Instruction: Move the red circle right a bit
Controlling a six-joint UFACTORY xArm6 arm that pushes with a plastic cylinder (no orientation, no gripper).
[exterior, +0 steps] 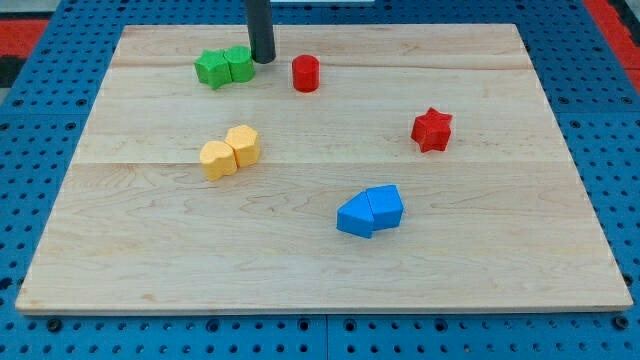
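The red circle [305, 73], a short red cylinder, stands near the view's top, left of centre, on the wooden board [320, 260]. My tip [263, 60] is down on the board just left of it, with a small gap between them. The tip sits right beside the right-hand one of two green blocks [225, 66], which lie touching each other at the view's top left.
A red star [432, 129] lies to the right of centre. Two yellow blocks [229, 152] sit together left of centre. Two blue blocks [370, 210] sit together below centre. The board rests on a blue pegboard surface [40, 150].
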